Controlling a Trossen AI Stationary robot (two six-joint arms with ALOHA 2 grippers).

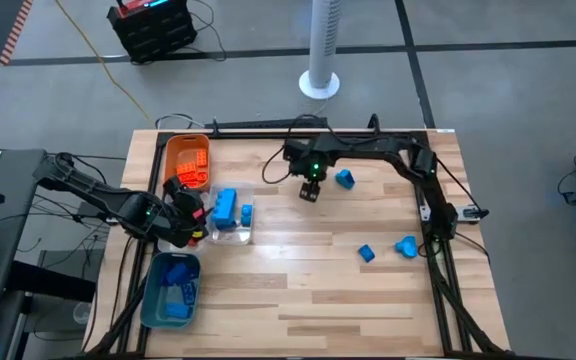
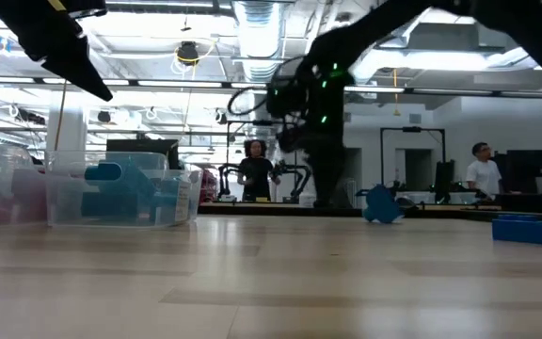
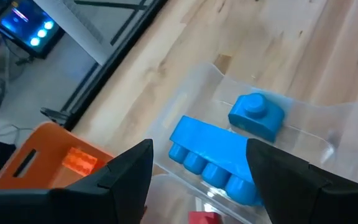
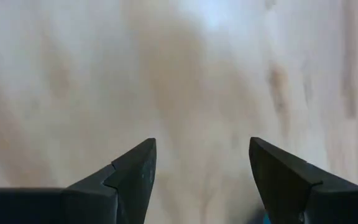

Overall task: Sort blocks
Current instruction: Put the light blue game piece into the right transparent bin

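Both jaws wide, empty. Right gripper [image 1: 310,193] poised low over bare wood, just beside one blue block [image 1: 345,179]; two more blocks [image 1: 367,253] well apart near the right edge. Left gripper [image 1: 190,222] above clear tray [image 1: 230,238] holding blue blocks [image 3: 219,158]. Risks: descending off-target and nudging the block away; left fingers clipping the tray wall.

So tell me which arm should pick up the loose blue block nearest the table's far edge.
Right. The right gripper hangs open just beside that blue block, holding nothing. The left gripper is across the table at the clear tray.
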